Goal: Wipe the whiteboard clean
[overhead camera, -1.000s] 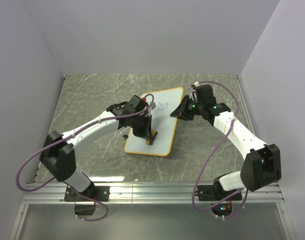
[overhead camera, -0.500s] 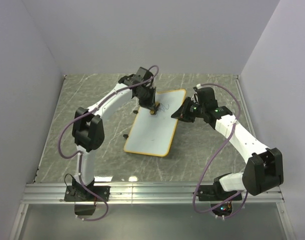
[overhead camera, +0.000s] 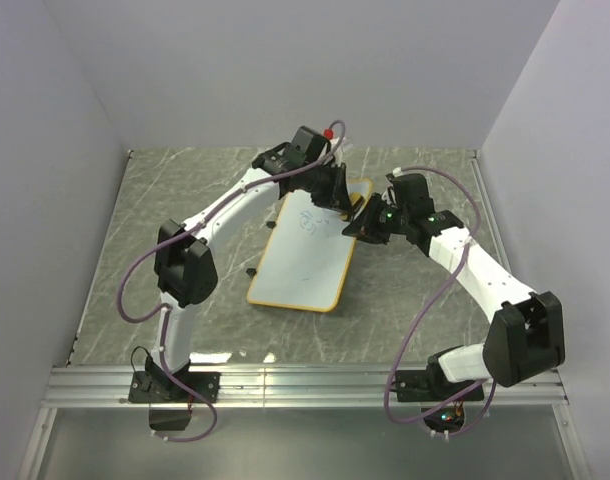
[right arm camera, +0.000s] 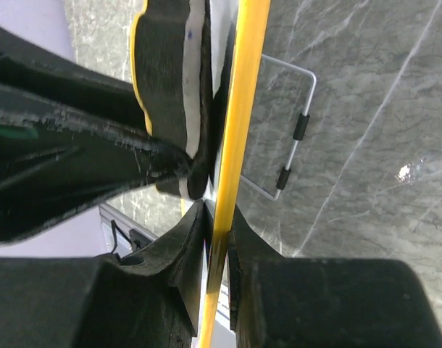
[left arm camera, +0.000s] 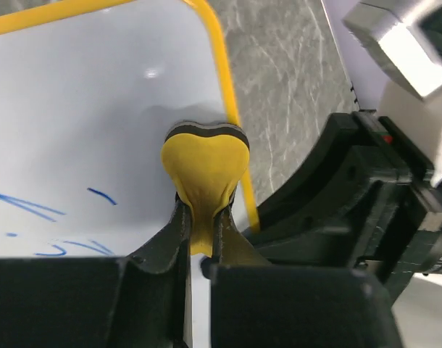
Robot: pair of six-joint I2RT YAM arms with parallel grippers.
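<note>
Grey marbled table (overhead camera: pixel 185 210), plain white walls (overhead camera: pixel 285 70) on three sides. Top view: left arm (overhead camera: pixel 225 215) stretched far forward and bent across to the right, left gripper (overhead camera: pixel 337 196) down at the far right corner of the whiteboard (overhead camera: pixel 303 268); can't tell its grip state from here. Right arm (overhead camera: pixel 475 265) elbowed out to the right and reaching back in, right gripper (overhead camera: pixel 362 226) at the board's right edge near that same corner, the two grippers just beside each other. Board is held tilted up off the table mid-table, long axis running near to far and slightly skewed, orange-yellow frame all round, mostly clean white, faint blue marks (overhead camera: pixel 311 221) in the far part. Left wrist view: fingers (left arm camera: pixel 169 241) clenched on the narrow tail of a yellow eraser (left arm camera: pixel 204 163), its dark face pressed on the board right against the frame at the rounded corner; a few blue strokes lower left, not legible as words. Black body of the other gripper sits just right of the frame. Right wrist view: jaws pinched onto the frame edge, one finger each side, board seen edge-on; eraser and left fingers just above the pinch point. Wire loop (right arm camera: pixel 297 130) with two black sleeves sticks out from behind the frame over the table.
</note>
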